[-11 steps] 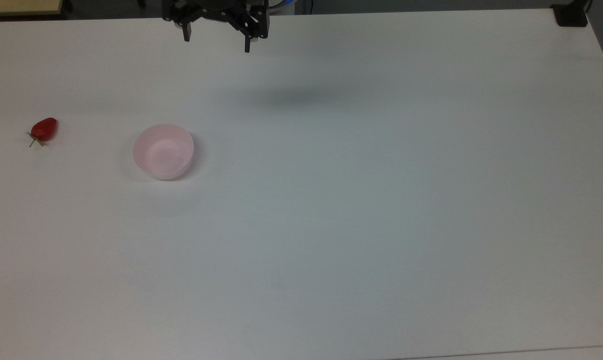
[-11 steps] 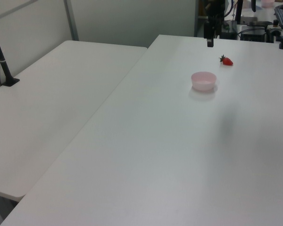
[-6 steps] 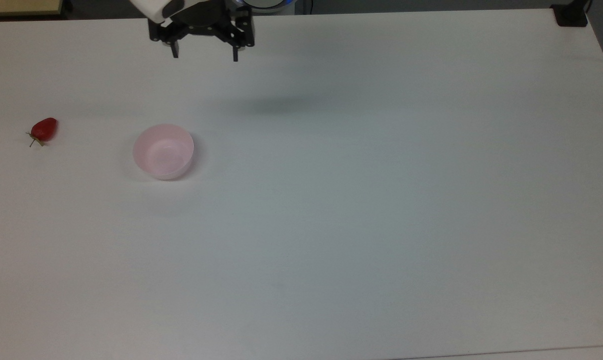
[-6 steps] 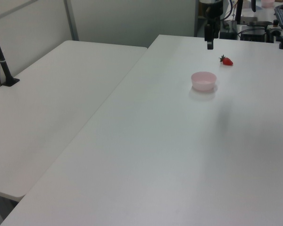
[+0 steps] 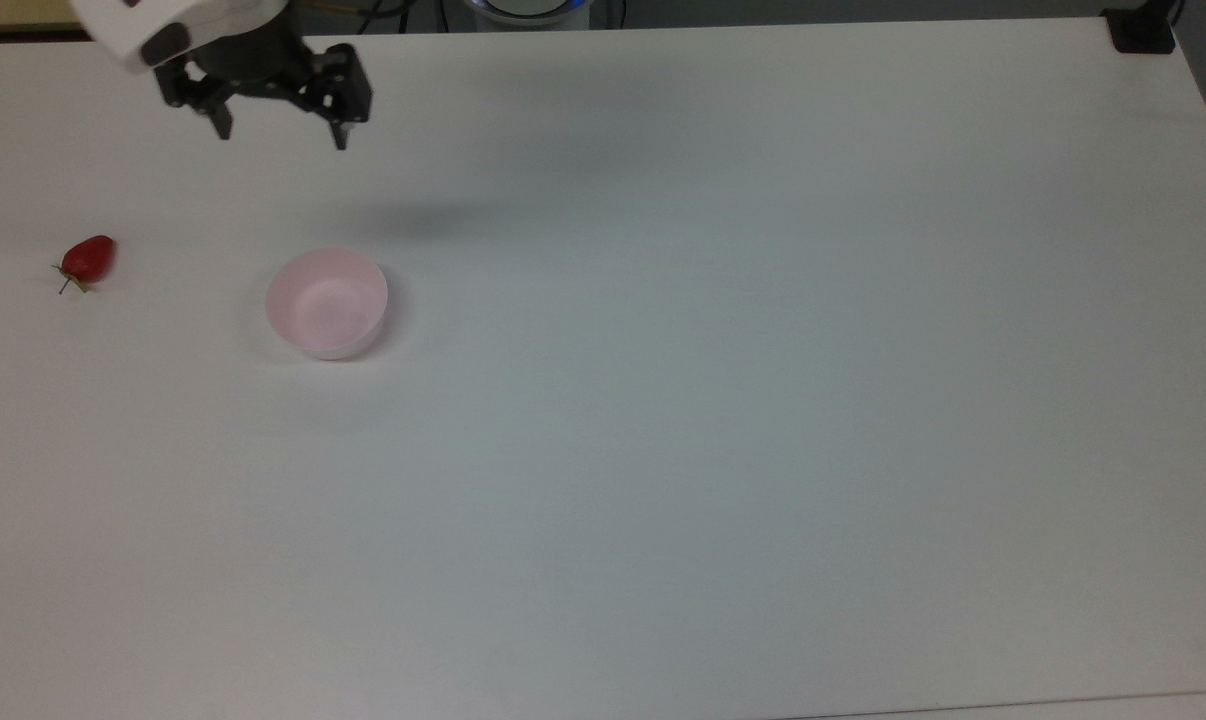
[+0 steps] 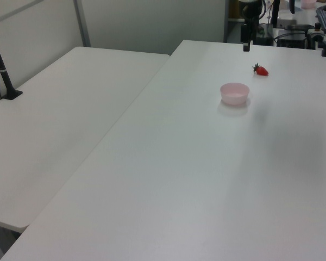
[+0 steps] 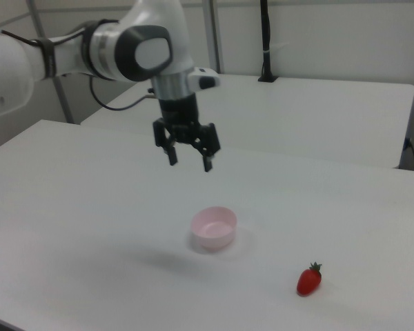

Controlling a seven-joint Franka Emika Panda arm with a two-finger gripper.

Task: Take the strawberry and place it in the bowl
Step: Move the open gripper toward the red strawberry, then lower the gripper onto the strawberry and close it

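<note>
A: How is the arm [image 7: 90,52] posed?

B: In the right view it reaches in from the right view's left, bends at the wrist and points the claw [image 7: 189,160] straight down, well above the table [image 7: 90,200]. In the top view the claw [image 5: 281,138] hangs near the table's far edge.

A: And the fingers?

B: Spread wide apart, with nothing between them and nothing touching them.

A: Where is the strawberry from there?

B: In the top view the strawberry [image 5: 88,258] lies on the table toward the top view's left of the claw and nearer the camera, well apart from it. In the right view the strawberry [image 7: 308,279] is toward the right view's right and far below the fingers, stem end up.

A: And the bowl?

B: The bowl [image 5: 327,303] sits upright on the table, empty, just to the top view's right of the claw and nearer the camera. In the right view the bowl [image 7: 214,228] is almost under the claw, slightly right. In the left view the strawberry [image 6: 261,70] lies to the left view's right of both the claw [image 6: 246,45] and the bowl [image 6: 234,93].
</note>
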